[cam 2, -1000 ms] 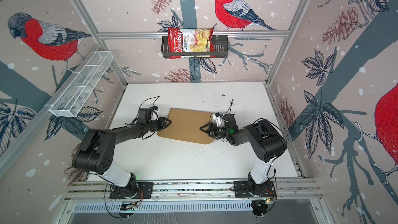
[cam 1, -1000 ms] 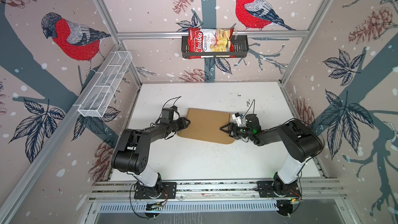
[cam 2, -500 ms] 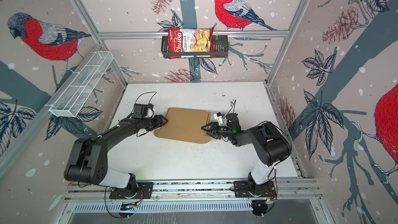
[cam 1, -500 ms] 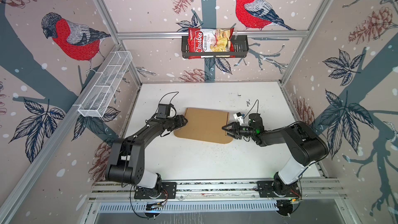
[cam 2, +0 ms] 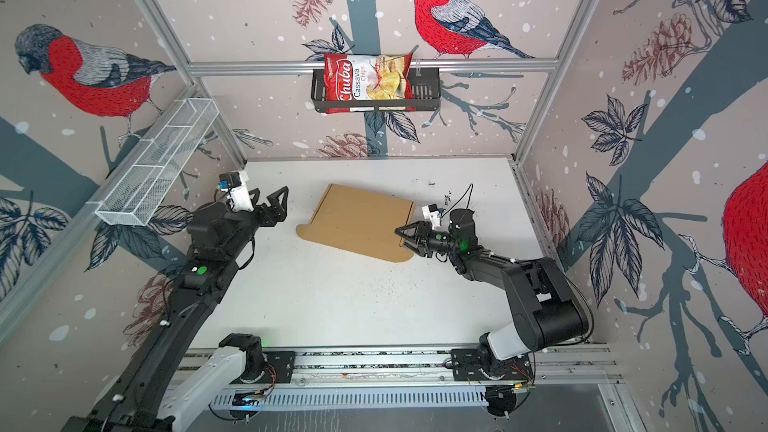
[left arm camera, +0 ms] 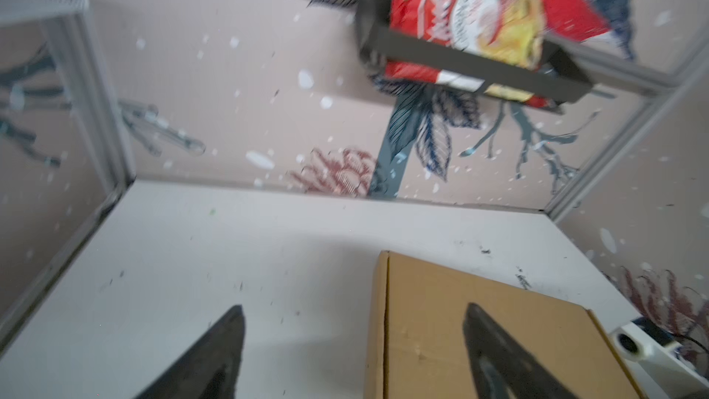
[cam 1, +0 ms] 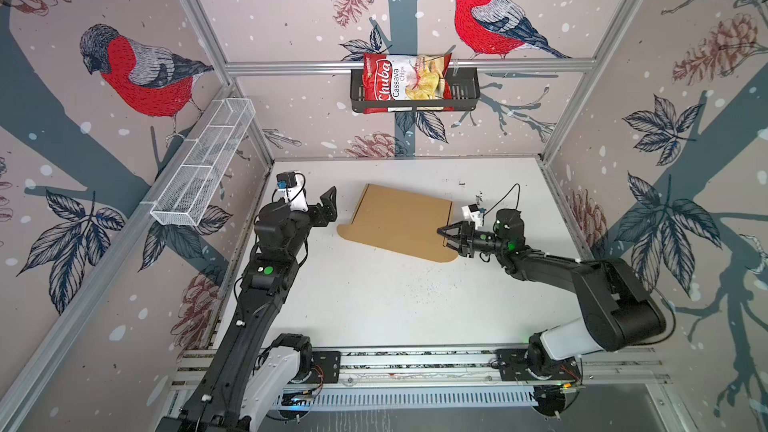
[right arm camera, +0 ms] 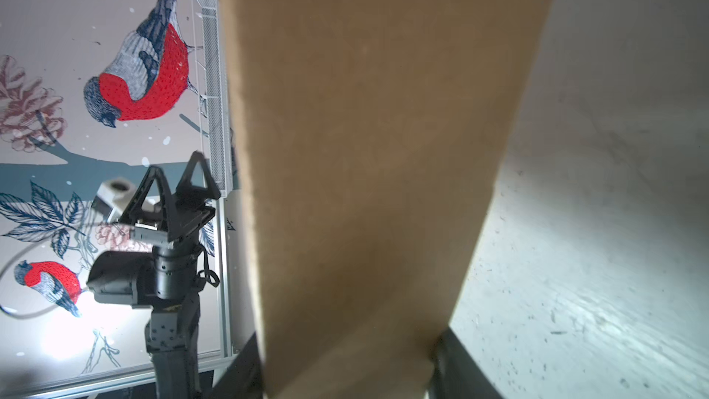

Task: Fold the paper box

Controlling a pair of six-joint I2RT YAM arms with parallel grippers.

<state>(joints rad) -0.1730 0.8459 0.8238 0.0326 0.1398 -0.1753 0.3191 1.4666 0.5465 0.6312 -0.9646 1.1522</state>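
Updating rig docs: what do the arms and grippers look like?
Both black: left arm, right arm; white link near each base, green lights. The left gripper and right gripper have triangular open-frame fingers. White wrist cameras, thin black cables.

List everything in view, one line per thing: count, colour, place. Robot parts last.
paper box: one, plain brown, held up off the table by the right gripper, over the table's middle.
chips bag: one, red, standing in the wire basket.
wire basket: one, black, hung on the back wall's rail.
mesh tray: one, white, long, mounted on the left wall.
table: one, white, speckled with dark crumbs.
walls: three, pinkish with a red bird print, around the table.
left end effector: one, black, open, off the box's left edge, holding nothing.
right end effector: one, black, closed on the box's right edge.
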